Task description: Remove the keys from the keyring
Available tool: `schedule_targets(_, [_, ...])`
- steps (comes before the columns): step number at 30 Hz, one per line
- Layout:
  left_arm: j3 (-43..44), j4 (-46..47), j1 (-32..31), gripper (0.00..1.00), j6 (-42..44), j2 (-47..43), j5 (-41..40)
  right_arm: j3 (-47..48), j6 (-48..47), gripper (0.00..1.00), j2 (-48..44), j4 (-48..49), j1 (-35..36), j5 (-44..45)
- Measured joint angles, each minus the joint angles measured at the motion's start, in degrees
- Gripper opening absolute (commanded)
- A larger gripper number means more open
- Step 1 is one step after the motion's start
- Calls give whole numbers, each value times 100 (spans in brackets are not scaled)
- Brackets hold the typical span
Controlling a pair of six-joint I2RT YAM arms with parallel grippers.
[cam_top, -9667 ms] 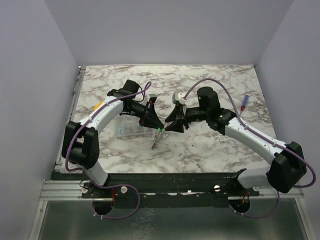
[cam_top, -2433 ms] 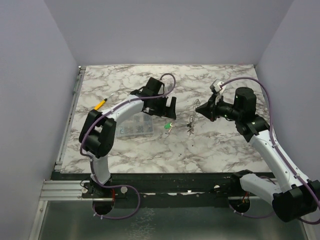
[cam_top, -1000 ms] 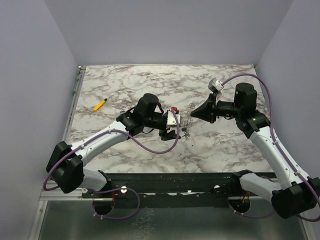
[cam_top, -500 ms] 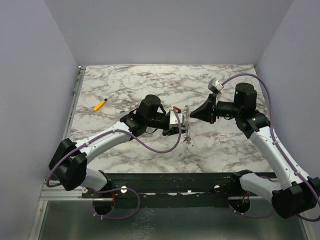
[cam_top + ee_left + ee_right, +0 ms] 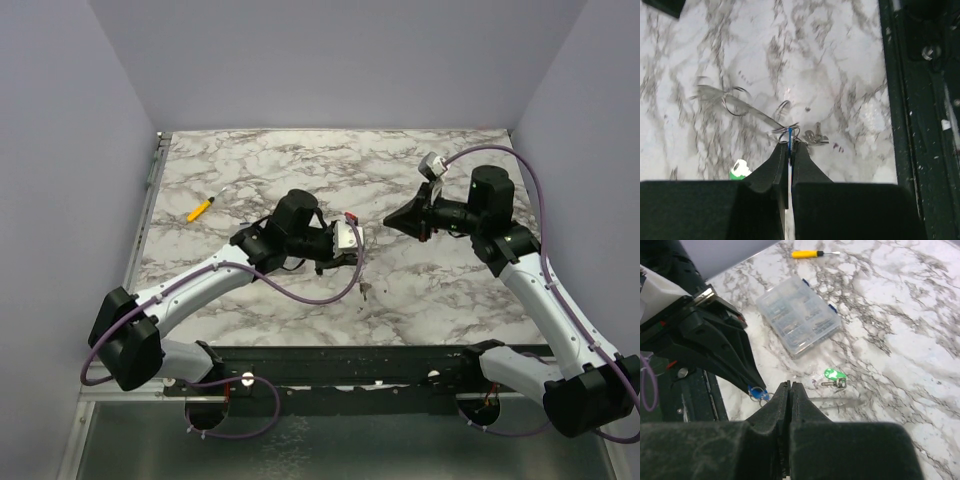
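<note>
Left gripper [image 5: 789, 149], spread a moment ago, now pinches the small blue-headed metal key [image 5: 758, 393]; right gripper [image 5: 789, 386] stays pressed together; the large grey metal keyring [image 5: 742, 104], blurred, has shifted toward 6 o'clock.

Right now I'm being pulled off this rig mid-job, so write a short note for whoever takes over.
Left gripper: shut on the blue key.
Right gripper: shut; whether it grips anything cannot be told.
Keyring: only a blurred grey streak near the left fingertips, with the silver keys bunched beside them.
Done: the green key lies loose on the table, apart from the keyring.
Left: free the blue key and the silver keys. The blur hides how they are attached.
</note>
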Motion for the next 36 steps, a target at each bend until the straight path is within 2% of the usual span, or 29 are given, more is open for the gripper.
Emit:
schedule_targets(7, [669,-1567,17,0,726,-87,-1095,-315,-111,2,-28,94,0,201])
schedule_targets(10, [1064,-1928,0,0,1060,-15,-1436,-612,-162,30,-33,81,0,120])
schedule_targets(15, [1528,-2297,-76,0,1521,184,-1810,-811,-304,53,-33,59,0,-219])
schedule_targets(20, [2151,-2629,-181,0,1497,546,-2015,-798,-407,74,-44,55,0,-450])
schedule_targets(22, [2420,-2754,-195,0,1342,682,-2090,-758,-431,77,-48,28,0,-459])
schedule_targets(29, [3189,-3147,-201,0,702,1049,-2044,-540,-627,77,-127,-66,0,-444])
schedule_targets(36, [3324,-3585,-212,0,494,1082,-1652,-492,-881,77,-127,-76,0,-638])
